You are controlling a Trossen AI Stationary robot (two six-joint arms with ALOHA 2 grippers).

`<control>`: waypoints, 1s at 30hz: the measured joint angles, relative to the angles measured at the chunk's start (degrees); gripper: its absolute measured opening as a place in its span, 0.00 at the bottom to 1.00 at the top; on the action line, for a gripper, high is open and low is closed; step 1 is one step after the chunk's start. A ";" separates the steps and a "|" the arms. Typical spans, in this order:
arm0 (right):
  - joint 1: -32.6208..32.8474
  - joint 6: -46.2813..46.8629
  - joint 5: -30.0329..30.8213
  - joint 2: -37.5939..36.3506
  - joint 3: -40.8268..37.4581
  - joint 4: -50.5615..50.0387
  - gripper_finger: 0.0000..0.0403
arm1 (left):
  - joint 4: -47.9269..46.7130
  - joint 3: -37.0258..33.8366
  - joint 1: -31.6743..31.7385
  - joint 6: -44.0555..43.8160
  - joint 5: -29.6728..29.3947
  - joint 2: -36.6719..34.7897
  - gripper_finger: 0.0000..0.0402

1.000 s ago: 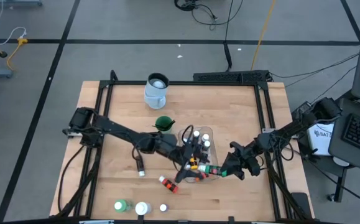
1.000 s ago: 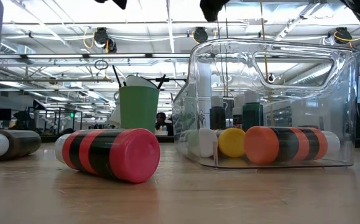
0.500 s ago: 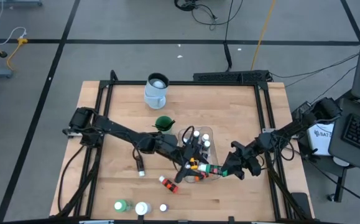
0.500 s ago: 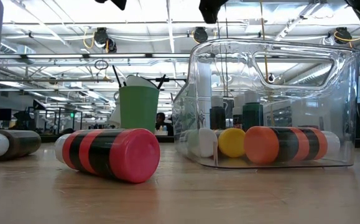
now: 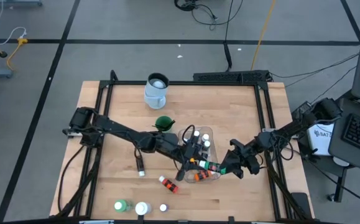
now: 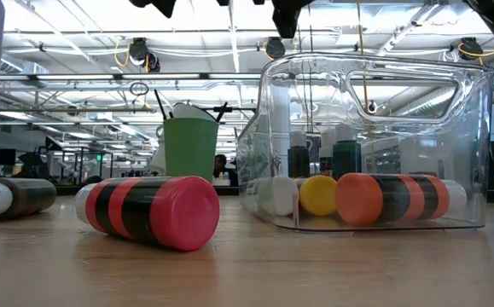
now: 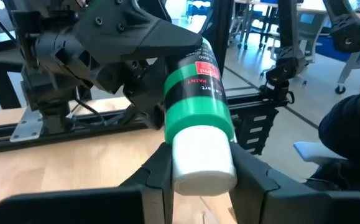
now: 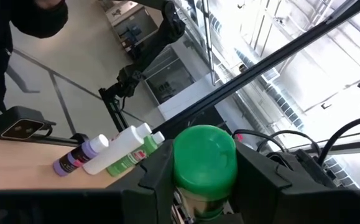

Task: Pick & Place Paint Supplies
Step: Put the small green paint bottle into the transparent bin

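A green-banded paint bottle (image 5: 211, 166) with a white cap hangs level over the clear tub (image 5: 199, 142), between my two grippers. My left gripper (image 5: 195, 163) reaches in from the table's left and is shut on the cap end. My right gripper (image 5: 224, 168) comes from the right and is shut on the bottle's green base end. Several small bottles stand or lie inside the tub (image 6: 374, 136). A red bottle (image 6: 148, 209) lies on its side on the table left of the tub. My left gripper pinches the bottle's white cap (image 7: 203, 163) between its two fingers, one on each side. The fingers come in level from the table's left and lie along the bottle. The bottle is clear of the tub. My right gripper pinches the bottle's green base end (image 8: 204, 155) between its two fingers. It reaches in from the table's right, along the bottle, tipped slightly up. The bottle sticks out past the fingertips toward the left gripper (image 7: 203, 177).
A green cup with brushes (image 5: 163, 123) stands just behind the tub, and a pale jug (image 5: 156, 89) near the far edge. A dark bottle (image 5: 140, 165) lies left of the tub. A green bottle (image 5: 120, 205), a white jar (image 5: 142, 208) and a small bottle (image 5: 163, 208) stand by the near edge.
My left gripper's fingers have drawn in on the bottle's cap end over the tub. Both arms have kept their places, and the bottle stays level between them.
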 joint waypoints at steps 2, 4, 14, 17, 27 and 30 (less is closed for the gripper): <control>-0.02 0.01 0.02 0.00 -0.02 -0.09 0.31 | -0.17 -0.04 0.02 0.08 -0.03 0.02 0.25; -0.02 0.25 0.11 0.00 -0.02 -0.18 0.31 | -0.45 -0.04 0.00 0.17 -0.13 0.02 0.25; 1.20 6.41 8.34 -0.72 -0.02 -2.27 0.35 | -8.06 -0.04 -0.97 1.55 -4.75 -2.52 0.25; 3.20 9.21 18.78 -2.73 0.00 -6.23 0.42 | -17.41 0.00 -3.02 3.34 -14.25 -6.96 0.25; 8.00 32.59 30.58 -10.17 -1.60 -18.88 0.56 | -44.94 1.58 -5.81 -3.64 -22.46 -17.74 0.25; 8.31 37.80 30.74 -11.98 -5.13 -19.13 0.55 | -54.99 6.95 -5.99 -5.24 -24.27 -16.13 0.25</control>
